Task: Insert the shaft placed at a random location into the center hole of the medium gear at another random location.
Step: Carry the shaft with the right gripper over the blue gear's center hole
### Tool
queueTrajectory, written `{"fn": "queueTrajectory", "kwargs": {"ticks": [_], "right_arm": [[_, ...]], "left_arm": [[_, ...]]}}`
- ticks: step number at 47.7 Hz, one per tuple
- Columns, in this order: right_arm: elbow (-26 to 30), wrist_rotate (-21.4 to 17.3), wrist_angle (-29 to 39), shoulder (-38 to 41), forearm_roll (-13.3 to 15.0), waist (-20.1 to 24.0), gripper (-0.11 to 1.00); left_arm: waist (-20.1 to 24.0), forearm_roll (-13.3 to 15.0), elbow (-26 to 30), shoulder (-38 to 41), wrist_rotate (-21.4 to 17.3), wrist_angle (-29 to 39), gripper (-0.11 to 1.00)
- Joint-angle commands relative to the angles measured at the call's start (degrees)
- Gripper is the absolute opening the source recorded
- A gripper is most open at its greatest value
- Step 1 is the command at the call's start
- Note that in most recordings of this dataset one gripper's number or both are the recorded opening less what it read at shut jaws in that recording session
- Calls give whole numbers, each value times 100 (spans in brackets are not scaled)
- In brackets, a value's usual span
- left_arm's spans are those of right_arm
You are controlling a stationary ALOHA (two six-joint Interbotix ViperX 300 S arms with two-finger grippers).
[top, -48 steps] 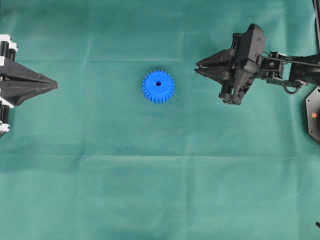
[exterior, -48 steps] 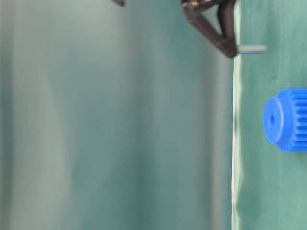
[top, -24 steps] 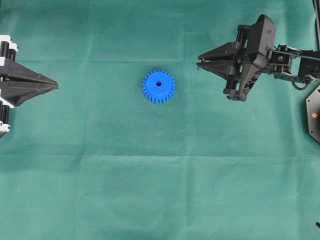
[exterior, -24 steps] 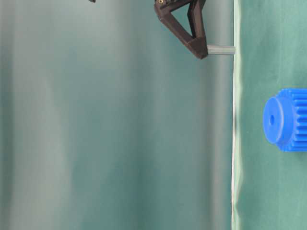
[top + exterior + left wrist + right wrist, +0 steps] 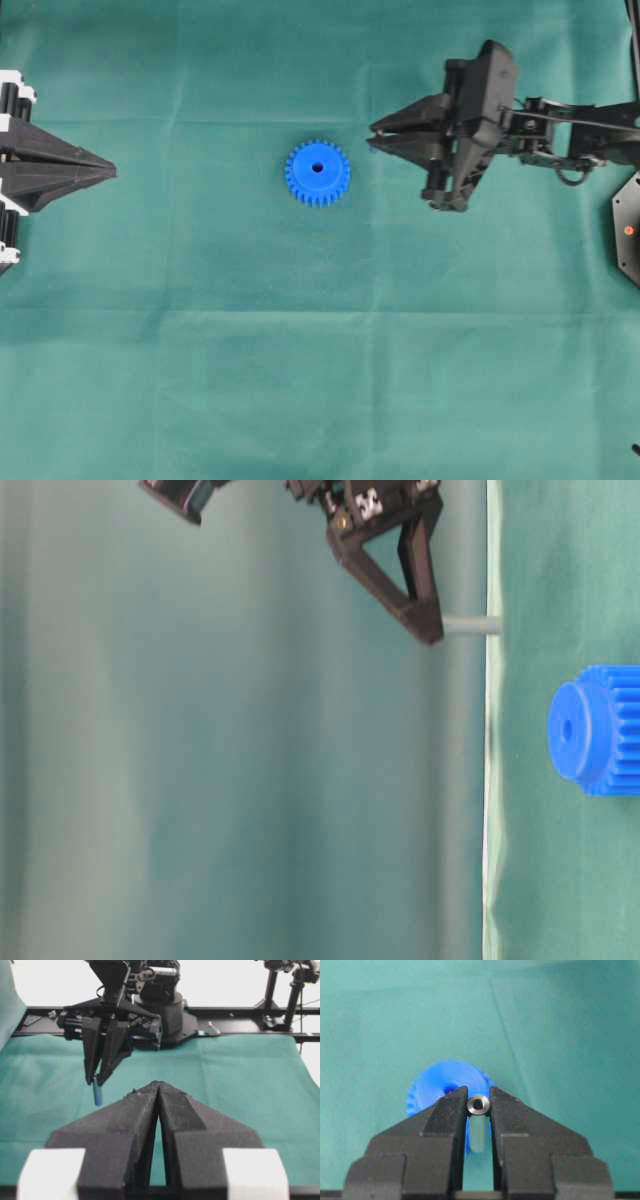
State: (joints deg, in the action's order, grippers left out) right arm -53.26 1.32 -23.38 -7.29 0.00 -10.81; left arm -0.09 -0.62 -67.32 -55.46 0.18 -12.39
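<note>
From overhead we see a green cloth (image 5: 300, 380) covering the whole work surface, creased in faint straight fold lines, with the medium gear (image 5: 317, 173) lying flat near the middle and its center hole (image 5: 318, 167) facing up. The left gripper (image 5: 108, 172) rests at the left edge with its jaws pressed together and nothing between them. The right gripper (image 5: 372, 138) points toward the gear from the right and stands apart from it; the shaft is too small to make out here. In the table-level view, which is turned on its side so that the cloth edge runs vertically, the right gripper (image 5: 432, 632) hangs clear of the cloth and clamps the shaft (image 5: 471, 625), whose long axis runs straight toward the cloth, its free end close to the surface line. The gear (image 5: 595, 730) sits further along, its hub raised toward the camera side. From the left wrist camera we look past the closed left gripper (image 5: 159, 1087) across the cloth to the right arm (image 5: 125, 1010), a black rail and stands behind it against a bright white background; the shaft (image 5: 97, 1093) hangs upright from the fingertips. From the right wrist camera the shaft (image 5: 478, 1105) shows end on between the fingers (image 5: 447, 1115), with the gear (image 5: 445, 1080) just beyond. We can read no writing anywhere.
</note>
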Motion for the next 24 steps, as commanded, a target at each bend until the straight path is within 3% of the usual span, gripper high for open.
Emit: {"fn": "queueTrajectory", "kwargs": {"ticks": [1, 24], "right_arm": [[334, 70, -35, 114, 9, 97, 13], [1230, 70, -35, 967, 9, 264, 13]], "left_arm": [[18, -18, 114, 44, 0, -26, 0], [18, -18, 123, 44, -18, -26, 0]]}}
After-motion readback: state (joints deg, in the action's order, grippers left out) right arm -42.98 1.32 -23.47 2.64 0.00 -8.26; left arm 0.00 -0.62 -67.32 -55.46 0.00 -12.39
